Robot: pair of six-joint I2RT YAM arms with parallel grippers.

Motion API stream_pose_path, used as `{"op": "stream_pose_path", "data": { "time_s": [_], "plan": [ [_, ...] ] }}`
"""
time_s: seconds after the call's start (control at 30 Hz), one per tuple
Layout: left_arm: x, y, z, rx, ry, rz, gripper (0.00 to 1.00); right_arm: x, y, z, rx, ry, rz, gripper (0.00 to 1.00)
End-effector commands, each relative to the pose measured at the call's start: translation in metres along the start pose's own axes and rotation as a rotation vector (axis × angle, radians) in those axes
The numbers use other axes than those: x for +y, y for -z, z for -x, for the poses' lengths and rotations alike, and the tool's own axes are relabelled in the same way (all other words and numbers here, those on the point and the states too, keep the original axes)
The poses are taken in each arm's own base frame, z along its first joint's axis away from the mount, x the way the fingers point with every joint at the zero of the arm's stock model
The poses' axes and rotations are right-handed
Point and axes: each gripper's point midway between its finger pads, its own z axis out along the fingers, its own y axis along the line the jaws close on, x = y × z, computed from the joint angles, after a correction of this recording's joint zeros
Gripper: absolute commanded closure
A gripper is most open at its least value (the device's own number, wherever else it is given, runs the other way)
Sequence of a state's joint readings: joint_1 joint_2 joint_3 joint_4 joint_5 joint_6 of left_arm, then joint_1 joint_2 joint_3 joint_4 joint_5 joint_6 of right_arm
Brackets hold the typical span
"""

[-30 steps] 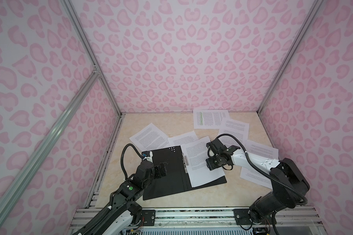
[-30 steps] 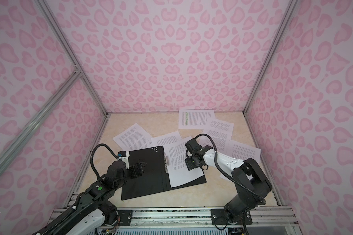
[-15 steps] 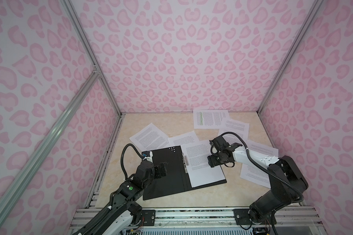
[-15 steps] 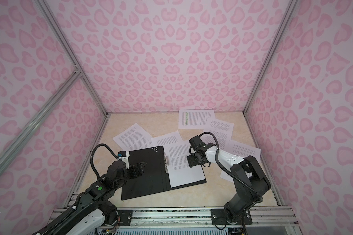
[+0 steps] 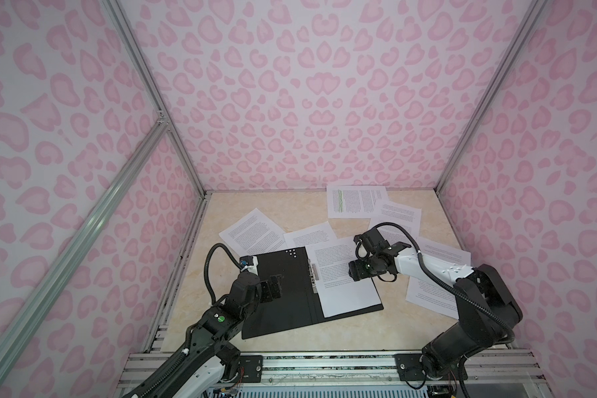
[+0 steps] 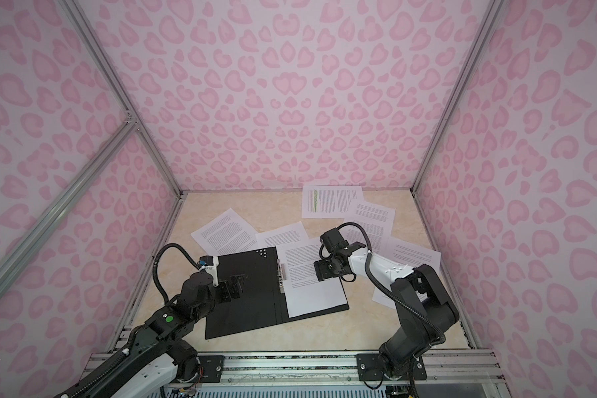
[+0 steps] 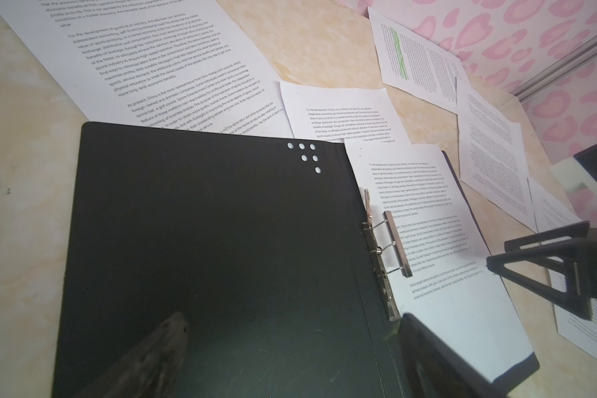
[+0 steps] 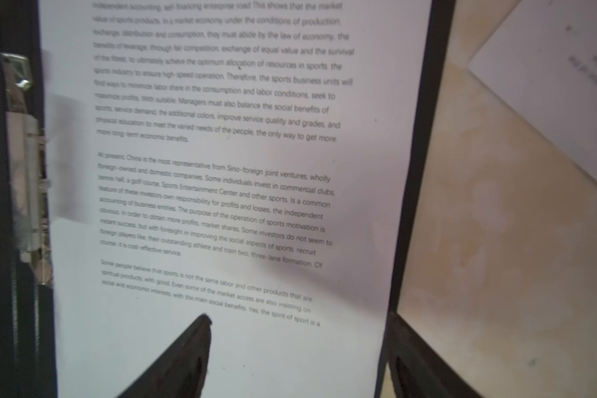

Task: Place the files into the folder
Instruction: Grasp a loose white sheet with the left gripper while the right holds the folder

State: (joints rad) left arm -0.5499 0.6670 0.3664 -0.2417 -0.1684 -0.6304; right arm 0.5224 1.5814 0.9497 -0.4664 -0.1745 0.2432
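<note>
Beige table, pink walls. Folder lies open near-centre, one sheet on its right half. Right gripper hangs over that sheet, jaws apart, empty; left gripper, wide open and empty, over the left half. Nearest loose sheets lie just right of the right gripper, long axes slanting left-right, so that arm probably fetches; bare table lies between them and the folder.

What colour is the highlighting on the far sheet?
Green highlighting, clearest in the left wrist view.
</note>
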Motion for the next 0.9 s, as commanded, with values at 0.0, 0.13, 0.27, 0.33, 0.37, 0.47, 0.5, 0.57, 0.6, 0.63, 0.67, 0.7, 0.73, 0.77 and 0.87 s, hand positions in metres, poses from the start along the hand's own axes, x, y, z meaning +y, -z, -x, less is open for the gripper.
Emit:
{"op": "stream_pose_path", "data": {
  "time_s": [0.0, 0.13, 0.27, 0.33, 0.37, 0.47, 0.5, 0.57, 0.6, 0.63, 0.67, 0.7, 0.73, 0.77, 0.87],
  "plan": [
    [0.004, 0.001, 0.002, -0.017, 0.048, 0.016, 0.03, 0.016, 0.006, 0.016, -0.079, 0.0, 0.075, 0.19],
    [0.002, 0.003, 0.013, -0.04, 0.117, 0.018, 0.03, 0.026, 0.008, 0.037, -0.149, -0.015, 0.123, 0.2],
    [0.014, -0.009, 0.031, -0.004, 0.231, 0.088, 0.04, 0.041, 0.002, 0.053, -0.215, -0.061, 0.218, 0.23],
    [0.022, -0.021, 0.043, 0.034, 0.338, 0.072, 0.03, 0.048, 0.001, 0.053, -0.253, -0.07, 0.26, 0.22],
    [0.028, -0.027, 0.051, 0.036, 0.378, 0.065, 0.03, 0.048, 0.0, 0.052, -0.271, -0.074, 0.271, 0.22],
    [0.057, -0.042, 0.083, -0.003, 0.478, 0.118, 0.04, 0.048, -0.003, 0.044, -0.297, -0.09, 0.296, 0.21],
    [0.07, -0.047, 0.095, -0.029, 0.509, 0.146, 0.03, 0.049, -0.004, 0.041, -0.305, -0.097, 0.307, 0.21],
    [0.09, -0.057, 0.12, -0.089, 0.562, 0.174, 0.04, 0.046, -0.007, 0.036, -0.3, -0.103, 0.303, 0.21],
    [0.105, -0.062, 0.13, -0.127, 0.583, 0.211, 0.03, 0.046, -0.007, 0.035, -0.306, -0.106, 0.307, 0.21],
    [0.121, -0.069, 0.135, -0.139, 0.612, 0.256, 0.03, 0.046, -0.005, 0.036, -0.314, -0.104, 0.306, 0.21],
    [0.133, -0.076, 0.139, -0.138, 0.645, 0.273, 0.03, 0.046, -0.004, 0.036, -0.317, -0.102, 0.305, 0.21],
    [0.144, -0.085, 0.143, -0.139, 0.67, 0.275, 0.04, 0.046, -0.002, 0.038, -0.326, -0.104, 0.307, 0.21],
    [0.155, -0.094, 0.149, -0.15, 0.677, 0.287, 0.04, 0.045, 0.0, 0.038, -0.332, -0.107, 0.312, 0.21],
    [0.17, -0.102, 0.15, -0.144, 0.677, 0.327, 0.04, 0.045, 0.002, 0.038, -0.34, -0.112, 0.324, 0.2],
    [0.197, -0.123, 0.159, -0.073, 0.664, 0.352, 0.02, 0.049, 0.008, 0.039, -0.362, -0.119, 0.365, 0.2]
  ]
}}
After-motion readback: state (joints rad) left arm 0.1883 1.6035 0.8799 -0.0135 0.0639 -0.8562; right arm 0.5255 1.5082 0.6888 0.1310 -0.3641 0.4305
